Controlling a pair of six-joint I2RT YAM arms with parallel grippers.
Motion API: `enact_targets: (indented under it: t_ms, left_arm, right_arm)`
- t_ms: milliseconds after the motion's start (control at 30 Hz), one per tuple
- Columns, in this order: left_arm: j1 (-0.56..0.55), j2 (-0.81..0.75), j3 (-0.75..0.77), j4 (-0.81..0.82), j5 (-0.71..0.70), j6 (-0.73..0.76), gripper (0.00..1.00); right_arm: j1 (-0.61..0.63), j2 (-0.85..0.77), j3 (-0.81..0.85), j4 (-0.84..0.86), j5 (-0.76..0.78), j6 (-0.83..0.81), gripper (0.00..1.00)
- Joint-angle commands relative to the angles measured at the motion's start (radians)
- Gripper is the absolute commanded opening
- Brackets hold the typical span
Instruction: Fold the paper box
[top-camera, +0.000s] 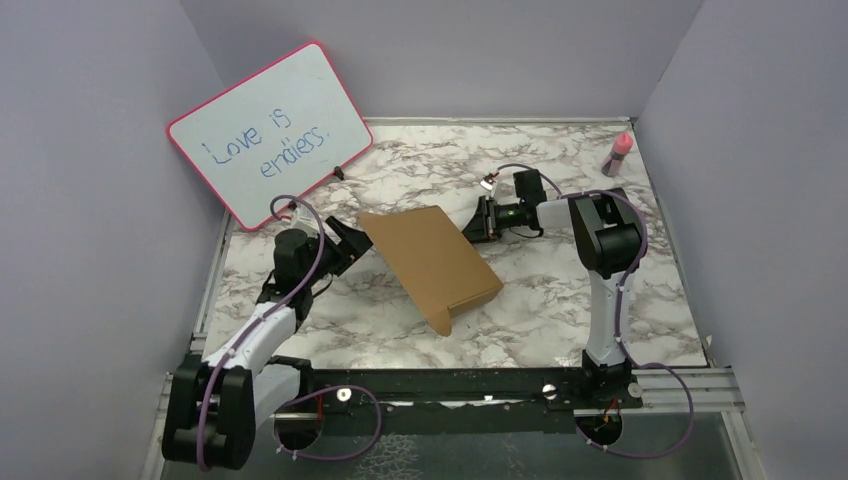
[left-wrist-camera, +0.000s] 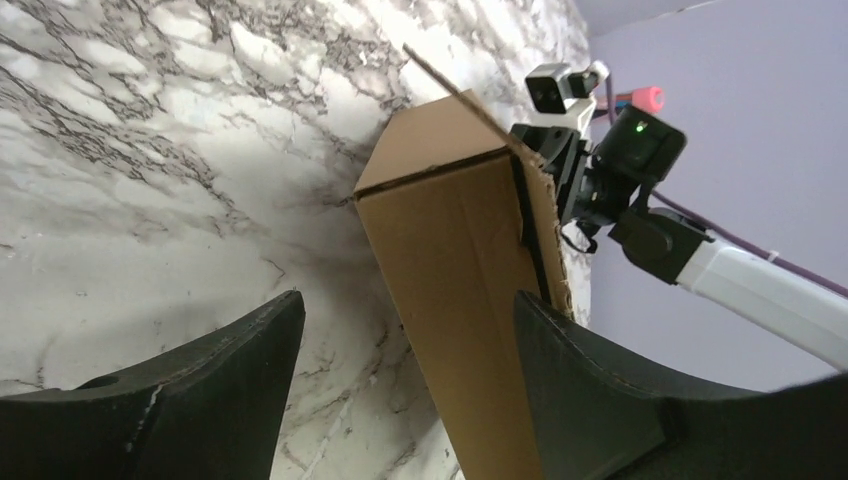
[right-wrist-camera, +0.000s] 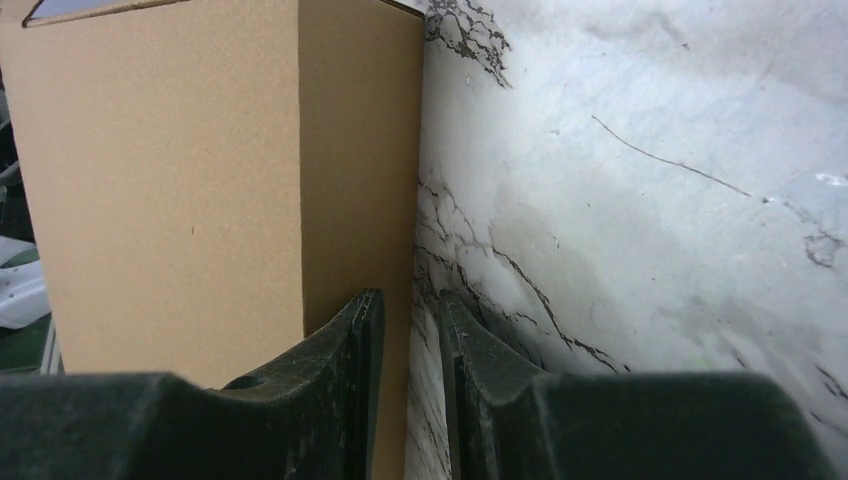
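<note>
The left claw (top-camera: 348, 243) stands spread wide, its black fingers (left-wrist-camera: 225, 385) broad, curved and matt, with scuffed edges. We see one end of the paper box (top-camera: 432, 262) reaching in between them. It is close by the finger on the right of the wrist view, which overlaps it, and apart from the other. The right claw (top-camera: 480, 222) holds its fingers (right-wrist-camera: 335, 385) close together with only a narrow slit left. In that slit we see a strip of cardboard beside a strip of stone, and we cannot tell whether they pinch the box.

The box is plain brown corrugated board, smooth-faced, a shallow rectangular slab with sharp creases. It lies slantwise in the middle of the table (top-camera: 560, 310), whose glossy top is white marble pattern with grey veins. It sits between the two claws, the left at its left side and the right at its far right edge. In the left wrist view a thin flap juts past the far end, and raw fluting shows along one edge.

The right wrist view cuts the box off at the top and left, and the left wrist view loses its near end at the bottom. A pink-framed whiteboard (top-camera: 270, 135) with blue handwriting leans at the far left. A small pink-topped thing (top-camera: 620, 152) at the far right is too small for us to name.
</note>
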Motion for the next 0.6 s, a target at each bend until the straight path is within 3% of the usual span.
enact_targets:
  t_ms: [0,267,567]
  left_arm:
    - [-0.046,0.093,0.064,0.091,0.030,0.001,0.76]
    - [-0.101,0.126,0.089,0.112,-0.024,-0.007,0.76]
    - [-0.204,0.188,0.115,0.219,-0.077,-0.065,0.69]
  right_arm:
    - [0.005,0.018,0.013,-0.051,0.096,-0.050,0.33]
    - [0.004,-0.092,-0.037,0.029,0.097,0.010,0.37]
    - [0.005,-0.075,-0.016,0.075,0.044,0.061,0.37]
